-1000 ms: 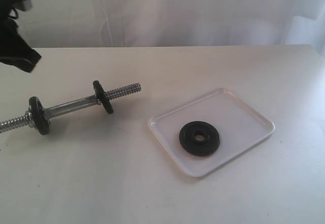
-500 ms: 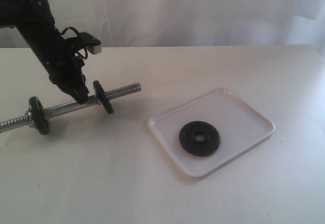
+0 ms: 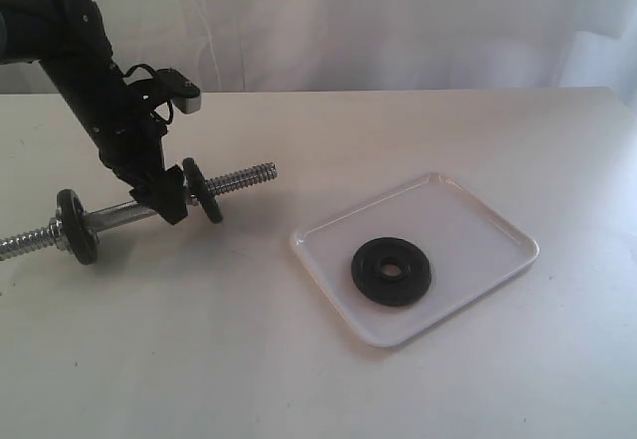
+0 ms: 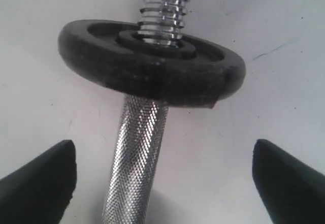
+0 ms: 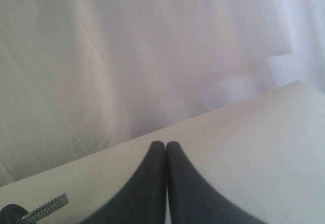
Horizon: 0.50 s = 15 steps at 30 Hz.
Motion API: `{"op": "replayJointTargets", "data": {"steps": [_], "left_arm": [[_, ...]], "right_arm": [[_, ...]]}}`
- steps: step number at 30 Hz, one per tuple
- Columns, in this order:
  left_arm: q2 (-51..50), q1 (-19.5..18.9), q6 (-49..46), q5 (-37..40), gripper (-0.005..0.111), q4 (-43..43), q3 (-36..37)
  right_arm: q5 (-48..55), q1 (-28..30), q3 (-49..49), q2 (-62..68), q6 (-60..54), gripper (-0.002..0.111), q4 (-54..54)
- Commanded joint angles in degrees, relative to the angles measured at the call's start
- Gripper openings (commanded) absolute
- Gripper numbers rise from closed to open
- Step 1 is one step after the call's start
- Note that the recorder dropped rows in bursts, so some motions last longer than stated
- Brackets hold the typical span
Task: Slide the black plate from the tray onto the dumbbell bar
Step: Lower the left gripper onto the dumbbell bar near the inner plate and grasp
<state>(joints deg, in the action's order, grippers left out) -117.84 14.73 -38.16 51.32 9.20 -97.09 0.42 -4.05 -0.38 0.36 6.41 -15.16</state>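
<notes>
The left pincer (image 3: 167, 198) sits over the dumbbell bar (image 3: 124, 215), jaws spread wide on either side of the knurled grip and just beside a fitted disc (image 3: 202, 190). In the left wrist view neither of its fingers (image 4: 38, 183) touches the steel. The step in hand looks like taking hold of the bar, so that its free threaded end (image 3: 249, 175) can be steadied to receive a plate. To do it well, centre first: in that view the bar lies nearer one finger than the other, so an uneven close would probably roll or nudge it along the worktop (image 3: 299, 379). The grip belongs squarely on the knurling, clear of the disc's rim, and firm enough that the rod cannot turn. The black plate (image 3: 391, 271) lies flat near the middle of the tray (image 3: 468, 222), well apart from the bar. The right pincer (image 5: 165, 146) is pressed together on nothing and faces away from the tray; it would have to spread before it could take the plate.
</notes>
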Motion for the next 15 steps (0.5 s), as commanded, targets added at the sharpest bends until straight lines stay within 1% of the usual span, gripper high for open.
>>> {"op": "replayJointTargets", "data": {"steps": [1,4,6,15], "left_arm": [[0.1,0.3,-0.7,0.4,0.102,0.9,-0.3],[0.1,0.3,-0.9,-0.5,0.092,1.2,-0.3],[0.1,0.3,-1.6,-0.8,0.088,2.1,-0.3],[-3.4,0.3,-2.7,-2.6,0.088,1.8,-0.3]], "right_arm": [[-0.4,-0.2,0.4,-0.4,-0.1,0.0,0.3],[-0.4,-0.2,0.4,-0.4,-0.1,0.0,0.3],[-0.4,-0.2,0.4,-0.4,-0.1,0.0,0.3],[-0.4,-0.2,0.4,-0.4,-0.1,0.0,0.3]]}}
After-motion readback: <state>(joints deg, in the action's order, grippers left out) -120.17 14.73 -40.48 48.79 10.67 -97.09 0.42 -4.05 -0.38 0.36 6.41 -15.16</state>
